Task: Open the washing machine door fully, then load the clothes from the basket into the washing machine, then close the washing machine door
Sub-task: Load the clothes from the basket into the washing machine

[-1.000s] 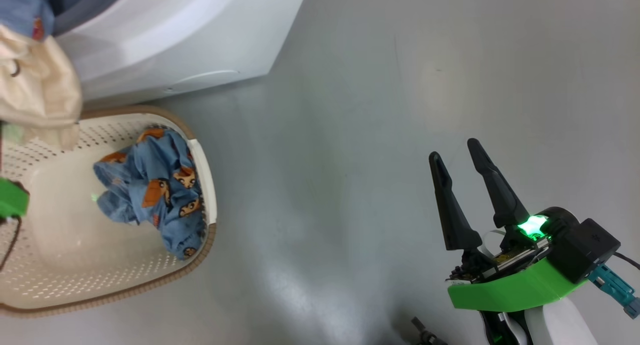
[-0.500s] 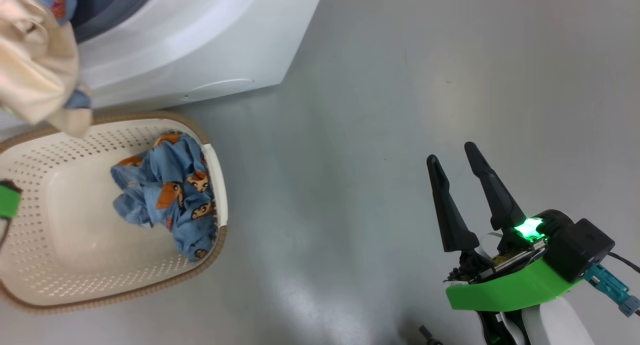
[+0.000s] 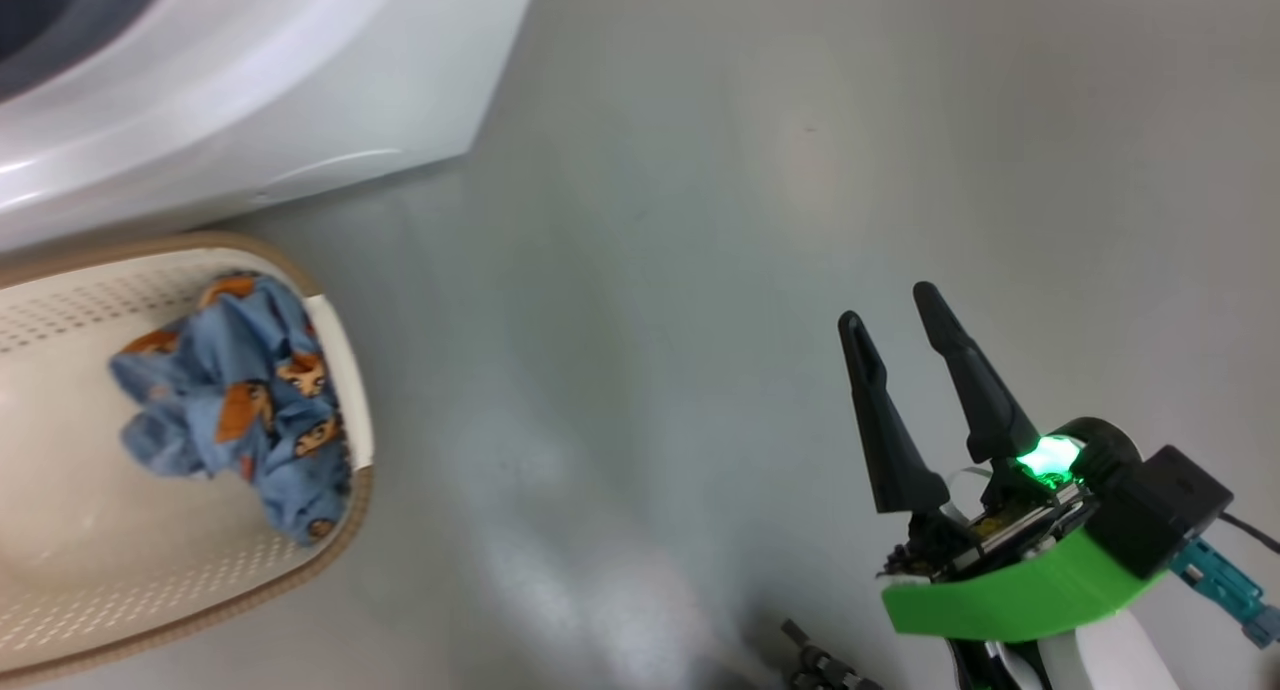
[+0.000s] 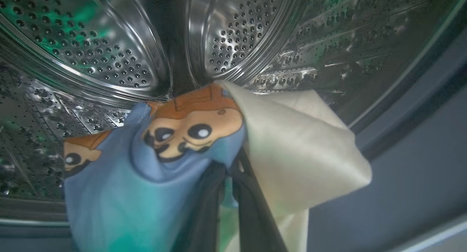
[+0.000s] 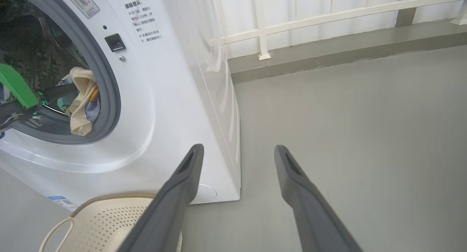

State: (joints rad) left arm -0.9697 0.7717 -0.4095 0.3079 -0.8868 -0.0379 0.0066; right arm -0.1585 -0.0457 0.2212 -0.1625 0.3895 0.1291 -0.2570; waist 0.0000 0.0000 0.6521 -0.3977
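The clothes [image 4: 120, 193] bury the ends of the left gripper's [image 4: 228, 170] jaws; the basket [image 3: 352, 400] runs off the head view's left edge.

Right gripper [image 3: 888, 302]: two long, tapered black fingers [image 3: 885, 440] are carried on a curved bright-green shroud [image 3: 1010, 592]. A glowing green lamp [image 3: 1045, 458], a black box housing [image 3: 1165, 510], a teal connector [image 3: 1215, 585], a dark cable [image 3: 1256, 533] and a white forearm [image 3: 1110, 660] are seen behind.

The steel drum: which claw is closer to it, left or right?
Left. The left claw is inside the drum, holding clothes; the right claw is outside, over the floor.
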